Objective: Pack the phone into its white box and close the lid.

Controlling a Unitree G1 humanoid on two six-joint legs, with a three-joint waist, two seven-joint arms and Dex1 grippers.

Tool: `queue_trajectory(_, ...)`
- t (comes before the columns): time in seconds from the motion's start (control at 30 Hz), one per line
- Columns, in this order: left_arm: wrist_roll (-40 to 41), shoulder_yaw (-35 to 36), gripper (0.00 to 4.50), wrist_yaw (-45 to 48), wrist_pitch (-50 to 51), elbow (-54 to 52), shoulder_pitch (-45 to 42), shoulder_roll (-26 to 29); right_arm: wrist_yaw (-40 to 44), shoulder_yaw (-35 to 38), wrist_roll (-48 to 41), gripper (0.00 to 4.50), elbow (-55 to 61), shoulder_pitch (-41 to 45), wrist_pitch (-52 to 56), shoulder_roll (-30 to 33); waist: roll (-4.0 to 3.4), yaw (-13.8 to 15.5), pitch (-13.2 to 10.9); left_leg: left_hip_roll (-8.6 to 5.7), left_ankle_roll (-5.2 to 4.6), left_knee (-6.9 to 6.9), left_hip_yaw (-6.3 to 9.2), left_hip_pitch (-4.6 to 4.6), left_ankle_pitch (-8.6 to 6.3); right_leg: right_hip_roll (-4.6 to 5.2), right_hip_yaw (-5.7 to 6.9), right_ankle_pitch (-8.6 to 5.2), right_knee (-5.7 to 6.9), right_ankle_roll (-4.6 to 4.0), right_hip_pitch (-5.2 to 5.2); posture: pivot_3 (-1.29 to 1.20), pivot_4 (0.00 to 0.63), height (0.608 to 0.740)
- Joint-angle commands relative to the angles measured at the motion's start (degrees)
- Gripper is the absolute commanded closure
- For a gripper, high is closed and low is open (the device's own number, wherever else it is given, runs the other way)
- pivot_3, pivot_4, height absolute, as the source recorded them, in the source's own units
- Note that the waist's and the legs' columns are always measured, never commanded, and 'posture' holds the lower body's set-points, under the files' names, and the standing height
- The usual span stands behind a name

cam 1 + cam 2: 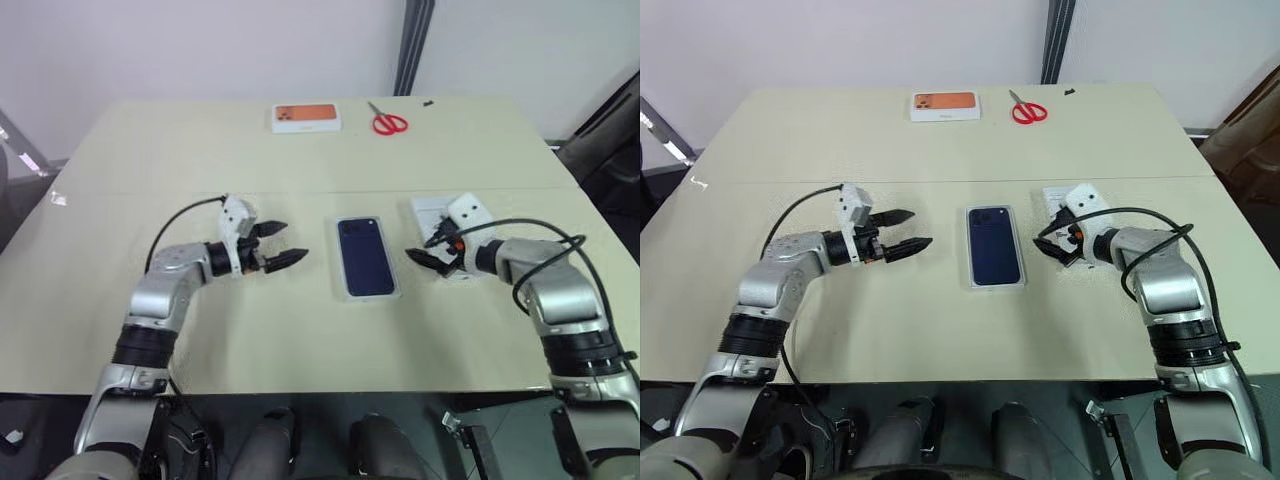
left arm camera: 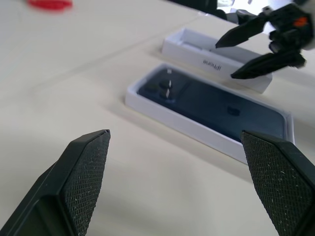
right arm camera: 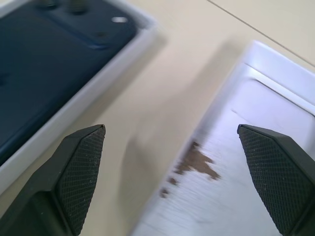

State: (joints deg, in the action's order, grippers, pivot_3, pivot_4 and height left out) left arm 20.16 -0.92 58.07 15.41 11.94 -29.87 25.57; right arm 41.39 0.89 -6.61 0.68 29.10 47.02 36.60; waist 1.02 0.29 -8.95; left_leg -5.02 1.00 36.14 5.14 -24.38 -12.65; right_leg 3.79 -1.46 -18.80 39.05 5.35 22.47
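Observation:
The dark navy phone [image 1: 365, 256] lies back up inside the white box [image 2: 162, 114], at the middle of the table. Its camera cluster is at the far corner. The lid [image 1: 430, 212] lies just right of the box, hollow side up, with a small brown mark [image 3: 197, 160] inside. My left gripper [image 1: 295, 240] hovers open to the left of the box, pointing at it, nothing between its fingers. My right gripper [image 1: 416, 250] hangs open over the lid's near end, angled down toward the gap between lid and box, holding nothing.
An orange-topped white box [image 1: 306, 117] and red scissors [image 1: 388, 123] lie at the table's far edge. A seam [image 1: 150, 193] crosses the tabletop behind the grippers. Black cables loop off both wrists.

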Motion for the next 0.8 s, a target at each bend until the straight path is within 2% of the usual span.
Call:
queue_trajectory(0.03,-2.38,0.32,0.07,3.2,-11.02,-0.9,1.47,1.83,-2.53,1.61,-1.7,0.0,3.76,1.82,8.18,0.14,0.0,0.0,0.0,0.0,0.0,0.0,0.0,-0.01,0.0,0.0,0.0,0.0,0.0,0.0,0.01,0.0,0.15,0.734)
queue_trajectory(0.23,-0.44,1.05,0.07,8.78,-16.14,0.39,3.4,3.41,-6.0,0.54,-4.38,0.0,8.44,5.81,25.01,-0.29,-0.05,-0.08,-0.02,0.0,-0.25,-0.01,-0.01,-0.04,-0.15,0.01,-0.01,0.0,0.01,0.0,0.06,0.0,0.15,0.734)
queue_trajectory(0.3,-0.56,1.07,0.07,9.9,-17.77,0.87,3.76,3.6,-7.26,2.1,-5.59,0.0,6.97,9.44,30.92,-1.1,-0.06,-0.27,-0.03,0.01,-0.27,-0.01,0.0,-0.04,-0.15,0.01,-0.01,0.0,0.02,0.0,0.07,0.0,0.15,0.734)
queue_trajectory(0.37,-0.69,1.06,0.07,9.91,-18.38,1.15,3.85,3.39,-8.05,0.56,-5.27,0.0,5.96,11.94,32.63,0.16,-0.09,-0.7,-0.04,0.01,-0.28,-0.03,0.0,-0.04,-0.16,0.01,-0.01,0.0,0.03,-0.01,0.1,0.0,0.15,0.734)
queue_trajectory(0.5,-0.86,0.82,0.07,8.6,-18.96,1.16,4.0,2.23,-10.89,-0.19,-5.86,0.0,3.98,15.39,41.17,-1.96,-0.09,-0.9,-0.04,0.0,-0.32,-0.04,0.01,-0.05,-0.19,0.01,0.01,0.0,0.02,-0.01,0.08,0.0,0.15,0.734)
queue_trajectory(0.6,-1.21,0.44,0.07,7.6,-19.04,0.23,4.8,1.46,-13.24,0.81,-5.85,0.0,2.37,16.81,44.94,-4.11,-0.09,-1.06,-0.04,0.0,-0.36,-0.04,0.0,-0.07,-0.2,0.01,0.0,0.0,0.03,-0.01,0.11,0.0,0.15,0.734)
queue_trajectory(0.8,-0.8,0.95,0.07,6.42,-19.27,-2.43,8.0,1.66,-18.5,0.31,-4.65,0.0,0.3,18.15,45.15,-7.23,-0.11,-1.28,-0.04,0.0,-0.36,-0.09,-0.04,-0.08,-0.2,0.01,-0.04,0.0,0.11,-0.01,0.21,0.0,0.15,0.734)
